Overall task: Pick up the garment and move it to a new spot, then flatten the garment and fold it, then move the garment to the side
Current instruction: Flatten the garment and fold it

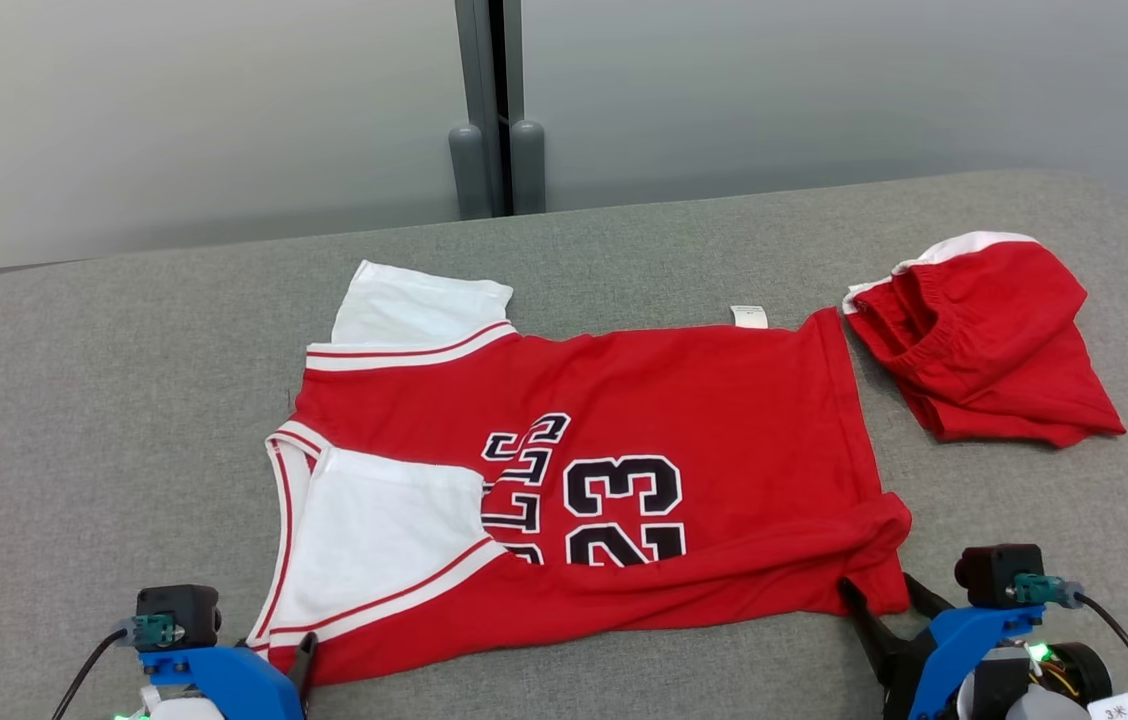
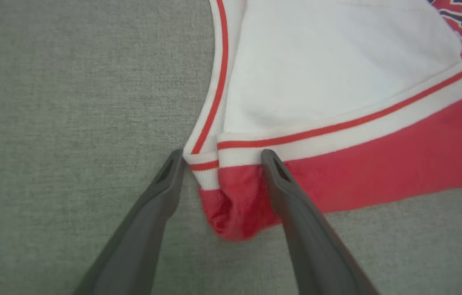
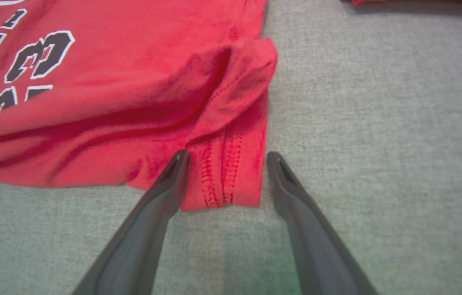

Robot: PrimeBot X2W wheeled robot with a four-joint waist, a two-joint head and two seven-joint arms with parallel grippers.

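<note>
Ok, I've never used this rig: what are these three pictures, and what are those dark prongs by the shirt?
It is a two-armed robot. The wide picture is from its head; the other two are from cameras on its wrists, each looking along that arm's two dark fingers. On the grey table lie a red jersey and, to its right, red shorts. The left tool straddles the jersey's shoulder corner, the right tool its hem corner. Both are open; nothing is held.

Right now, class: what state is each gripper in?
Left gripper: open, straddling a shoulder corner of the jersey.
Right gripper: open, straddling its hem corner.
</note>
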